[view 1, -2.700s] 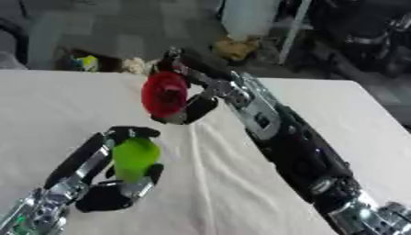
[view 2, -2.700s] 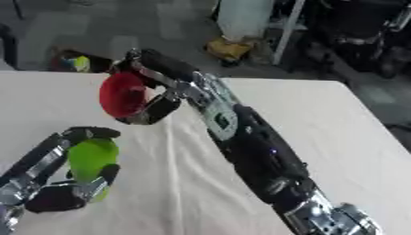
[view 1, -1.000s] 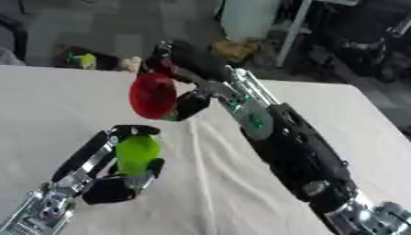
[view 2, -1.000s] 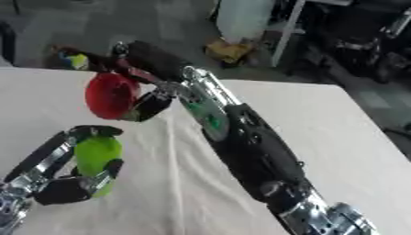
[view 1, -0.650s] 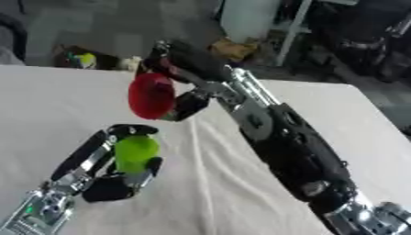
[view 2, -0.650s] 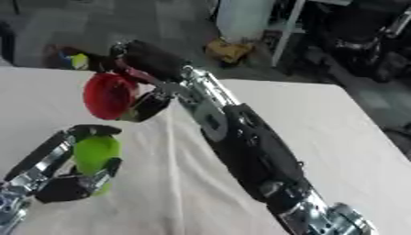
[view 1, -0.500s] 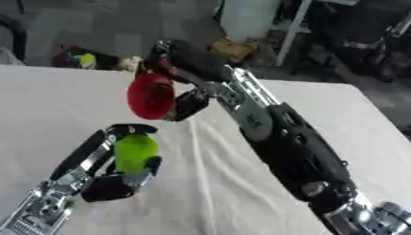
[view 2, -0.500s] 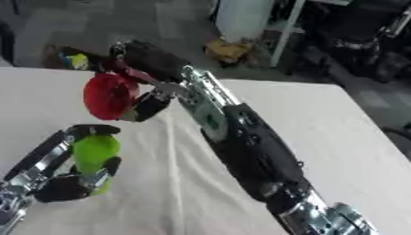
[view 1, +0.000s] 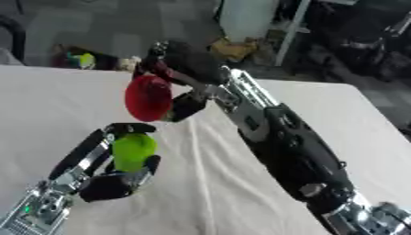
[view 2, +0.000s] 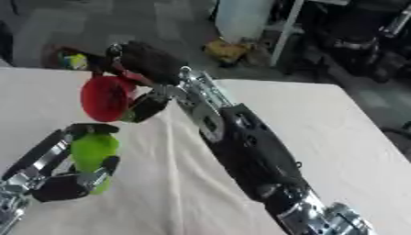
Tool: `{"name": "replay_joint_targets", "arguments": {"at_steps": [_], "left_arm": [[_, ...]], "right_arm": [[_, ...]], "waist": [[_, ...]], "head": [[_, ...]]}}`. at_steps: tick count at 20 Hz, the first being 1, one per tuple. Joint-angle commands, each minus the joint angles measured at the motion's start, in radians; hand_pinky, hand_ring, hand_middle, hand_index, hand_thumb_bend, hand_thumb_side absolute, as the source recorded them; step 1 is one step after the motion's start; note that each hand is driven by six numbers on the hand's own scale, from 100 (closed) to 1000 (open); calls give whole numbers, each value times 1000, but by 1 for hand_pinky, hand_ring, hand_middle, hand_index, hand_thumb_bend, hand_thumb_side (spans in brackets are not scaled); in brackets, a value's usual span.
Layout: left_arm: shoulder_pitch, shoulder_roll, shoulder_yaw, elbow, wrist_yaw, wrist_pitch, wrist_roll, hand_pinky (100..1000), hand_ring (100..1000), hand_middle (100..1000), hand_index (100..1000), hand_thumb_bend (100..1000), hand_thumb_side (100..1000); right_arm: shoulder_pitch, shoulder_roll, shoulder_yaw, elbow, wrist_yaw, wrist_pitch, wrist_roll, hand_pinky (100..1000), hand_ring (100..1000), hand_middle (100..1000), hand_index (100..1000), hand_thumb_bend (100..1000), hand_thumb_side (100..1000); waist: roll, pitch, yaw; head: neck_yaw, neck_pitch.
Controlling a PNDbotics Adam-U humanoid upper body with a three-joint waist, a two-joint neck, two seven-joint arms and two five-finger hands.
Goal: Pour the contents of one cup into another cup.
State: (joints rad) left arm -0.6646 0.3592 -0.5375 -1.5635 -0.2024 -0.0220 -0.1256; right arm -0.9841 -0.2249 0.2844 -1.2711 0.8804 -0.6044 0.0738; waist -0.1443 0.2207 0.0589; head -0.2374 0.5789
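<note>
Our right hand (view 1: 186, 69) is curled round the red cup (view 1: 148, 97), thumb on its near side and fingers over its far side, and holds it up above the bench (view 1: 321, 105), tipped on its side with the mouth turned toward us. The red cup hangs just above and slightly to the far side of the green cup (view 1: 133, 150); we cannot tell whether the two touch or whether anything is running out, since the view is blurred there. Our left hand (view 1: 112, 181) wraps the green cup from the near left, fingers curled up along its left side and over its top, thumb against its near right side. The green cup is held roughly upright above the white cloth of the bench, over the near left part. Our right arm (view 1: 281, 151) reaches in from the near right corner and runs across the middle of the bench toward the far left.
</note>
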Motion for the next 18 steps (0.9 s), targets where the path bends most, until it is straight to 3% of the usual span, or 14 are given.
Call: {"name": "replay_joint_targets", "arguments": {"at_steps": [1,18], "left_arm": [[-21,-2,13,-23,5,1,0,100,688,610,844,100,448],[-26,-3,8,-44,18,10,-12,100,689,611,844,100,452]], "right_arm": [[-13,-23,-5,-29,23,-2,-16,477,204,177,485,100,142],[-11,-28,-1,-56,289,-13,-173,486,258,249,543,100,191]], "waist": [[9,-18,-3],[7,-19,1]], "head": [[-1,-3],[-2,-6]]}}
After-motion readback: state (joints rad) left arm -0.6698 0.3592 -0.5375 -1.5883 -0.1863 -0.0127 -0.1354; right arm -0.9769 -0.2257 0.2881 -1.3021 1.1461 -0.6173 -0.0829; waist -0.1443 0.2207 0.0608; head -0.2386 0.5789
